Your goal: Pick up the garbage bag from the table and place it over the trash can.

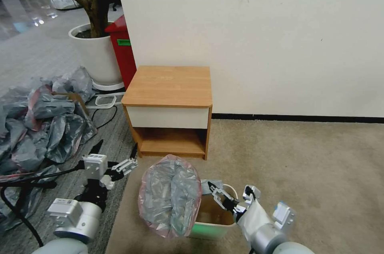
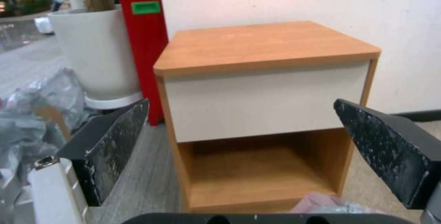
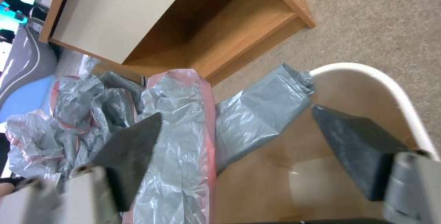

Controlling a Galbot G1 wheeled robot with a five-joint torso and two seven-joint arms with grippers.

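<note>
Grey crinkled film with a pink-red rim, the garbage bag [image 1: 170, 196] is draping over the left side of the trash can [image 1: 214, 228], just beside the right gripper [image 1: 231, 198]. Right fingers [image 3: 356, 148] are standing spread, one over the bag, one over the bin's smooth brown interior. Left gripper [image 1: 122, 166] is hovering spread and empty, facing the table [image 2: 268, 46]. Left wrist view is showing the table's white drawer front and wood shelf; right wrist view is showing a bag fold across the bin's back rim.

1. Garbage bag [image 1: 170, 196]: translucent grey, pink-red rim, billowed upright over my trash can's left side.
2. Trash can [image 1: 212, 228]: cream, on carpet before table.
3. Table [image 1: 170, 86]: light wood, top bare.
</note>
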